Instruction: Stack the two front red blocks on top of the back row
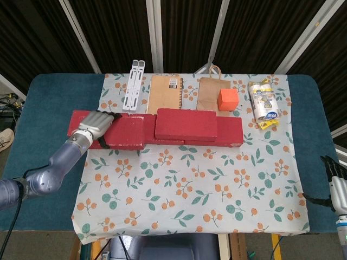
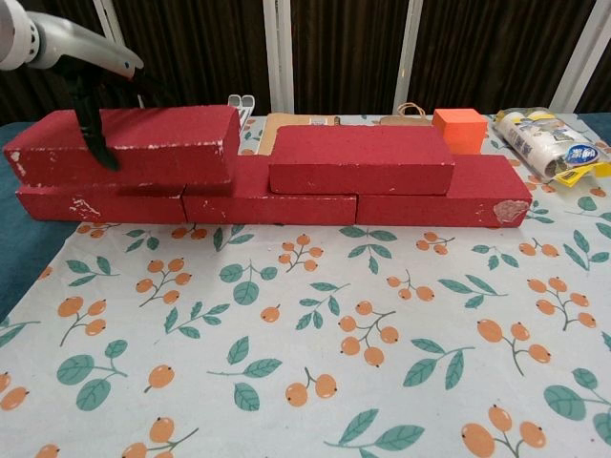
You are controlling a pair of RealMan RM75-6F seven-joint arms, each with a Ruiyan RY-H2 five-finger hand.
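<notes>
Carrying: the left hand [image 1: 95, 125] grasps the second red block [image 2: 134, 145] at its left part, fingers over the top and thumb down the near face, at the left of the frame in both views.
Block position: the block sits over the left end of the back row [image 2: 277, 205], in the chest view overlapping the row's left and middle bricks; whether it already rests on them or hangs just above I cannot tell.
Already stacked: the first red block [image 1: 186, 124] lies on top of the row, centre of the frame, just right of the carried one.
Step in hand: by my judgement, the placing of the last block, so the task looks nearly done.
Doing it well: bring the block down flat and level, its long edge parallel to the row, right end close beside the stacked block without nudging it; let go only when the underside is fully borne, then lift the fingers straight up so the block is not dragged.
Risk: a tilted landing could shove the lower bricks apart.
Right hand: the right hand [image 1: 337, 187] hangs at the lower right edge of the head view, off the bench [image 1: 46, 108], holding nothing, fingers loosely apart.
</notes>
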